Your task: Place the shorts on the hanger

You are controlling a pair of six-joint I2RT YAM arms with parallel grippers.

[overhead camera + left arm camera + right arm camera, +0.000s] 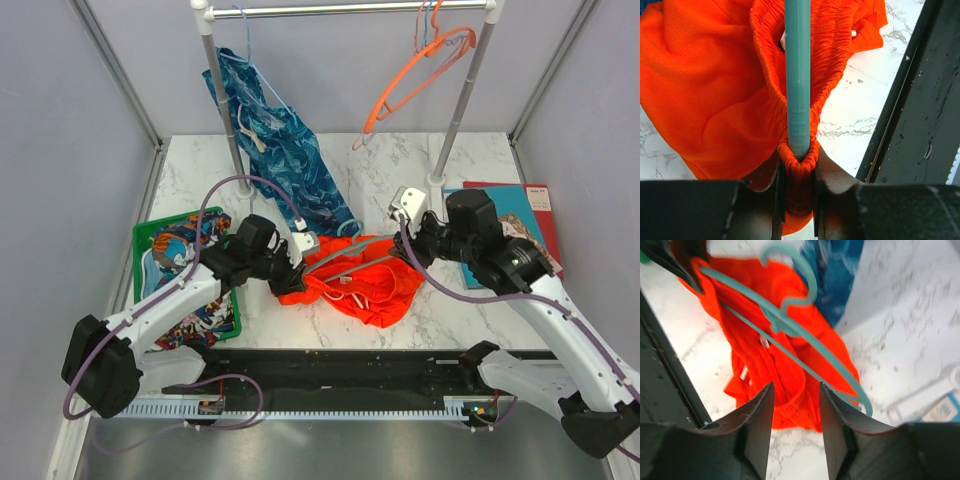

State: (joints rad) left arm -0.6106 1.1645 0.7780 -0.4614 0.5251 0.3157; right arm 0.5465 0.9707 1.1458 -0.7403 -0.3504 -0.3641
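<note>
Left hand (799,172) pressed together on a fold of the shorts (365,290) waistband, orange fabric bunched between its fingers. Hanger (798,75) bar sits in that fold, right above the fingertips, running straight away from the hand. Right hand (796,387) spread, fingers apart, gripping nothing. Shorts edge lies just beyond and between its fingers; can't tell if it touches them. Hanger end curves just past one finger, with the hook farther out on top of the shorts. Shorts heaped on tabletop (400,160) between the two hands. Blue patterned garment (290,150) beyond left hand. Orange hanger (415,75) hangs on rail (350,9) beyond right hand.
</note>
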